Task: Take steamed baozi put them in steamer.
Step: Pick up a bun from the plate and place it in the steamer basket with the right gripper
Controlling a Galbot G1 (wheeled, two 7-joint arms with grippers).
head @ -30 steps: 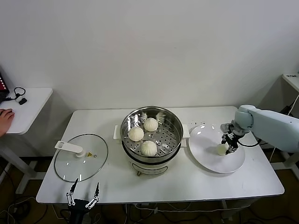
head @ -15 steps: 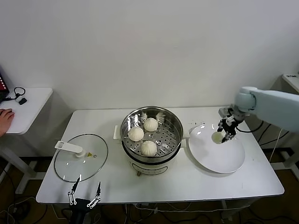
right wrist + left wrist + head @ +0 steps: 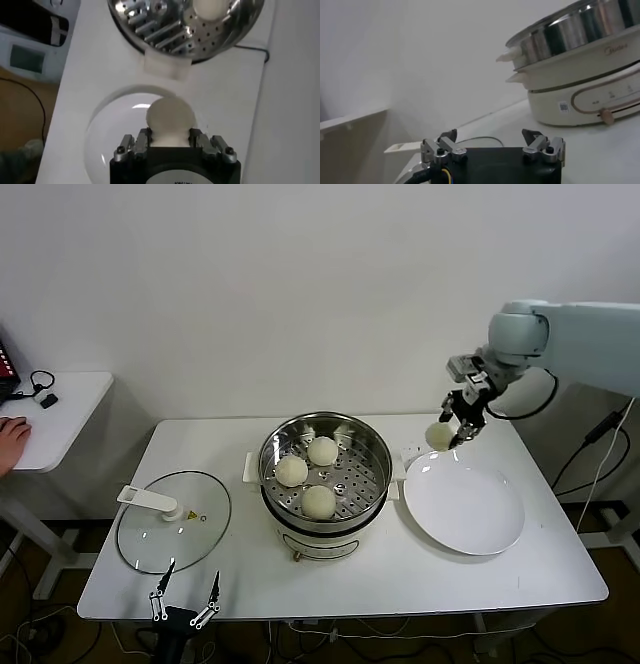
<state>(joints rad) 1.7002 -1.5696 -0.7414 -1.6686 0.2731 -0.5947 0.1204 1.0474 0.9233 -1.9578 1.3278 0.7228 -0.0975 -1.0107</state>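
Observation:
My right gripper (image 3: 449,429) is shut on an off-white baozi (image 3: 438,435) and holds it in the air above the far left rim of the white plate (image 3: 470,514), right of the steamer. In the right wrist view the baozi (image 3: 170,121) sits between the fingers above the plate (image 3: 115,135). The shiny steel steamer (image 3: 372,446) on its white base holds three baozi (image 3: 319,500) on the perforated tray. My left gripper (image 3: 184,593) is open and empty, above the table's front edge at the left.
A flat glass lid (image 3: 150,536) with a white handle lies on the table left of the steamer. A white side table (image 3: 60,409) stands at far left with a hand on it. A wall runs close behind the table.
My right gripper lifted the baozi off the plate and carried it up and to the left, towards the steamer. The plate is now bare. The left arm has barely moved.

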